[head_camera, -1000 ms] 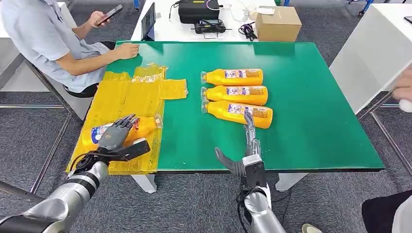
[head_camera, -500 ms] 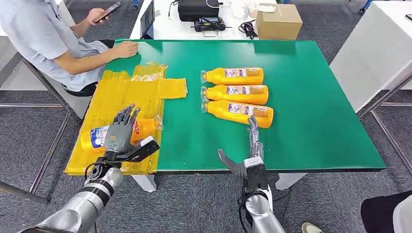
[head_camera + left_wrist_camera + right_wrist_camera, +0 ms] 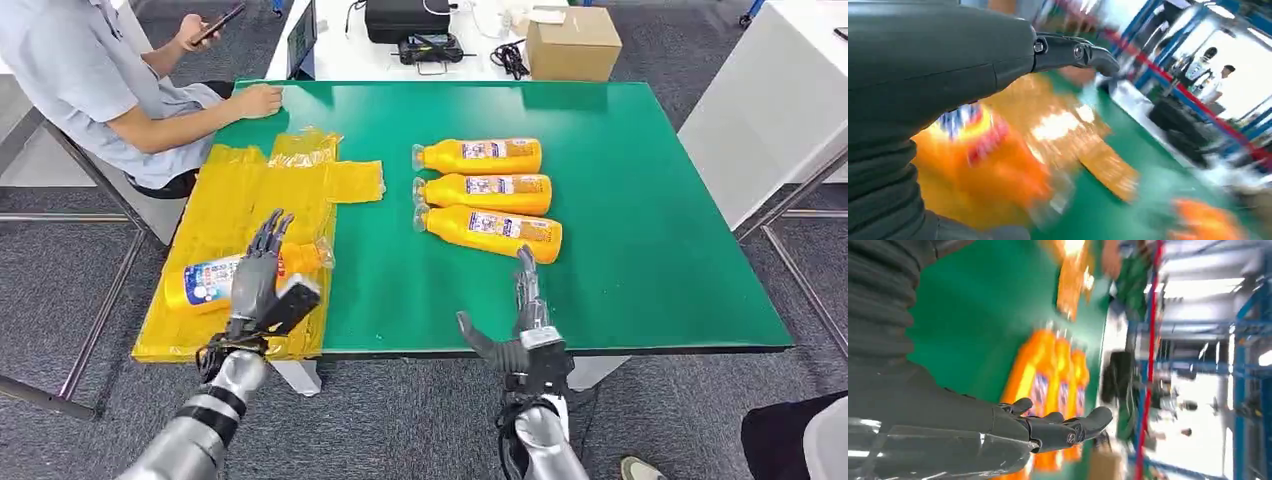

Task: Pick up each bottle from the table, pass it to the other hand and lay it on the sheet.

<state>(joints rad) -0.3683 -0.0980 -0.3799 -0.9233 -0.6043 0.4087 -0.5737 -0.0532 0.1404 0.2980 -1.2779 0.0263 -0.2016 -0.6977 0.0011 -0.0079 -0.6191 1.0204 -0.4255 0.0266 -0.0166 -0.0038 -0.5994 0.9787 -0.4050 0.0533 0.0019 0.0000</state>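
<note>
Now your left hand [image 3: 258,283] has lifted, fingers spread, off 1 bottle [image 3: 240,273] lying on the yellow sheet [image 3: 240,200], while your empty, open right hand [image 3: 522,325] draws slightly back from 3 bottles [image 3: 485,190].

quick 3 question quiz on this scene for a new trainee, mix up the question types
1. True or false: one orange bottle lies on the yellow sheet.
2. How many orange bottles lie on the bare green table: A two, B three, C four?
3. Fill in: the right hand is ____, holding nothing, just short of the nearest bottle in the row.

Key: 1 true. 2 B. 3 open. The left hand is also open, above the bottle on the sheet.
</note>
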